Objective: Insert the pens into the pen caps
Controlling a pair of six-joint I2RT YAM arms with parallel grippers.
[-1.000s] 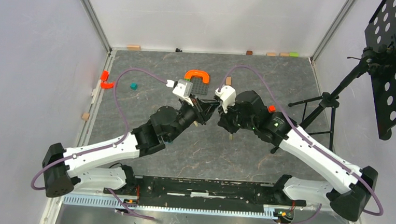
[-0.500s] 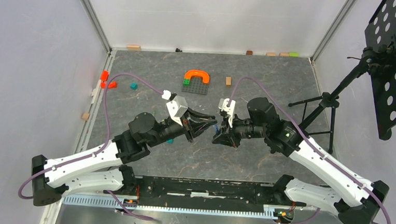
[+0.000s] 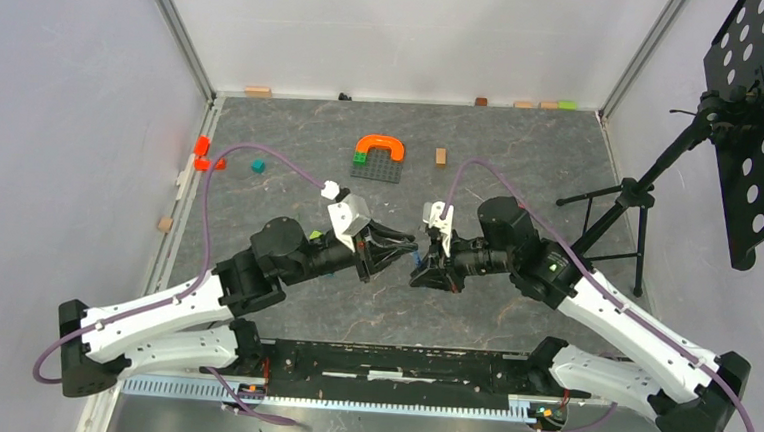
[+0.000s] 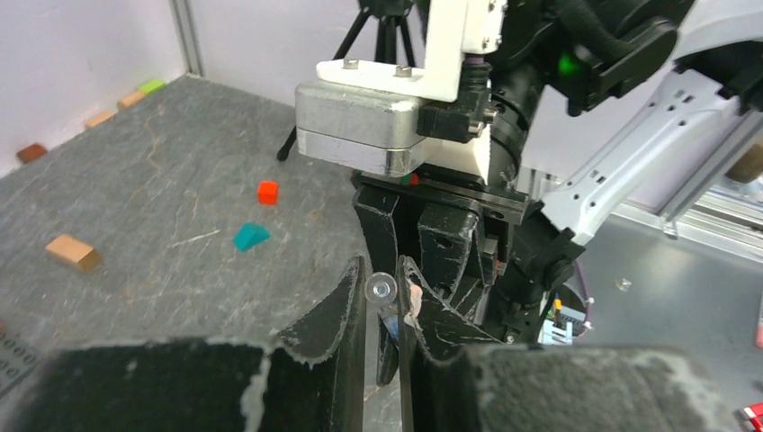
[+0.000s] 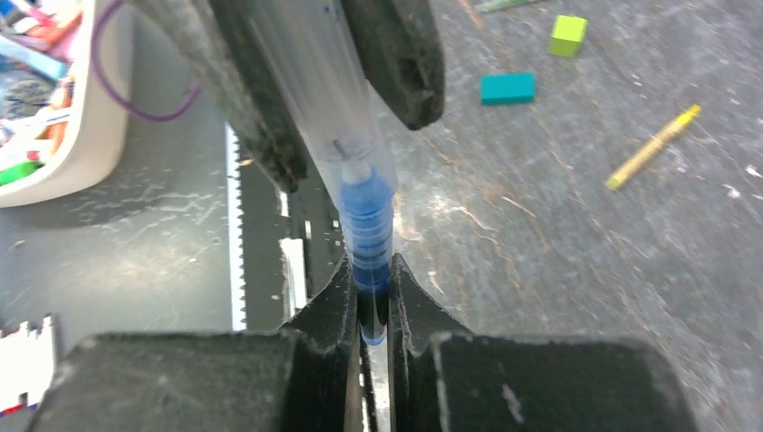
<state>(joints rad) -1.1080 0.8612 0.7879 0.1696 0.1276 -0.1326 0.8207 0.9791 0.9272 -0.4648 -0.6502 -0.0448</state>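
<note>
The blue pen (image 5: 367, 236) is pinched at its back end by my right gripper (image 5: 371, 265), which is shut on it. Its front end sits inside a clear pen cap (image 5: 317, 99). In the left wrist view the cap (image 4: 381, 288) shows end-on between the fingers of my left gripper (image 4: 382, 272), which is shut on it. From above, the left gripper (image 3: 399, 245) and the right gripper (image 3: 425, 270) meet tip to tip at mid-table, with a bit of the blue pen (image 3: 416, 259) between them. A tan-yellow pen (image 5: 651, 148) lies on the table.
A dark baseplate (image 3: 377, 169) with an orange arch (image 3: 380, 144) sits behind the grippers. A teal block (image 5: 507, 87) and a lime block (image 5: 567, 35) lie near the yellow pen. A tripod (image 3: 628, 197) stands at the right. Red pieces (image 3: 203, 153) lie at the left edge.
Both arms have drawn back from beside the baseplate toward the near side and turned to face each other. Their tips are still close together, and the pen sits in the cap.
</note>
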